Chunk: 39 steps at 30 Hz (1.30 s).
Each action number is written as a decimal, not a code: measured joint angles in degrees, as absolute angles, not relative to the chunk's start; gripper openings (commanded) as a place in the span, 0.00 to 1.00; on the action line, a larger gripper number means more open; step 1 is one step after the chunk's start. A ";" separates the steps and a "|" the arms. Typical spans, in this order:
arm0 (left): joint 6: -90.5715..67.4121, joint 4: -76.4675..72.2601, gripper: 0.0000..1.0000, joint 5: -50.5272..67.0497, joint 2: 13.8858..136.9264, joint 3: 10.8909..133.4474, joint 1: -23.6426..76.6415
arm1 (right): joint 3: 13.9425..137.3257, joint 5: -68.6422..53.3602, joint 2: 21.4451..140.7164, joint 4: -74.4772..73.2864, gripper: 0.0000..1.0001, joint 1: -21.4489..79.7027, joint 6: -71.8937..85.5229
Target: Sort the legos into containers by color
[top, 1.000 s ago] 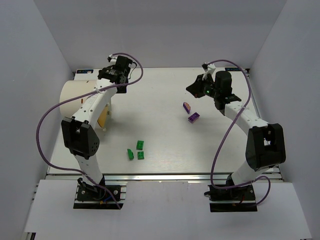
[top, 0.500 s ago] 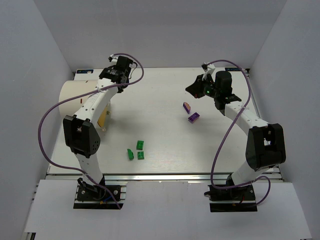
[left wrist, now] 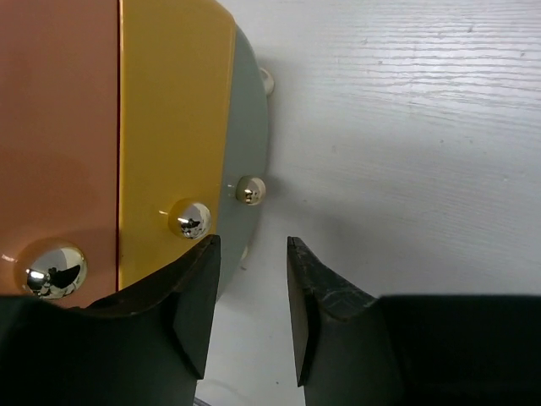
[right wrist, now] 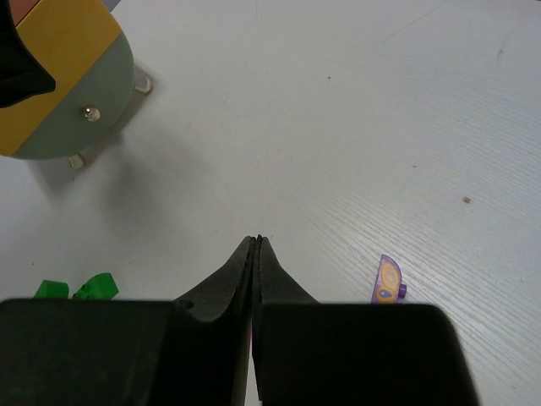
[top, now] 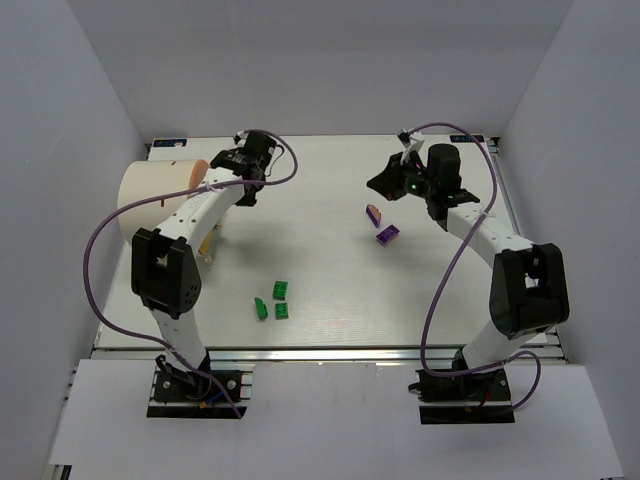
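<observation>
Sorting is looking barely begun, judging by the bricks lying loose. At far left the cream drum [top: 150, 190] is lying on its side, its coloured face with brass knobs [left wrist: 191, 218] pointing rightward; whether anything is inside is not showing. Just beside that face the left gripper [left wrist: 250, 254] is hovering with jaws parted and nothing between them. Further right, three green legos [top: 282, 290] are sitting in a loose cluster toward the near side, well apart from the drum. Two purple legos [top: 388, 235] are lying right of centre, near each other, and close by them the right gripper [right wrist: 256, 241] is hanging with jaws pressed together, holding nothing. No orange bricks are showing. Compared with a second ago, the left gripper is sitting further right and a little nearer, uncovering more of the drum's face, while the right gripper is barely shifting and every brick is keeping its place.
</observation>
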<state>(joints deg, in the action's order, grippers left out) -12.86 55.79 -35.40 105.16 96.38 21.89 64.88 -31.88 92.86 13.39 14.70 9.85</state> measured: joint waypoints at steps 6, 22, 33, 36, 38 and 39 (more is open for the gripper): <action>-12.62 57.80 0.45 -40.93 107.28 96.27 23.16 | 65.14 -32.91 95.11 13.04 0.00 15.29 9.63; -11.44 58.76 0.45 -56.58 113.16 97.97 25.80 | 65.12 -33.19 95.20 12.93 0.00 15.49 8.32; -15.59 63.31 0.45 -65.01 113.67 97.97 27.38 | 65.14 -32.73 95.20 12.86 0.00 15.33 7.18; -17.67 65.36 0.45 -66.89 115.35 97.97 27.64 | 65.14 -32.49 95.20 12.80 0.00 14.96 7.01; -19.03 66.76 0.45 -67.44 116.79 97.97 27.88 | 65.14 -32.25 95.20 12.67 0.00 14.55 6.96; -19.70 67.46 0.46 -67.61 117.49 97.97 28.01 | 65.14 -32.08 95.20 12.49 0.00 14.33 6.92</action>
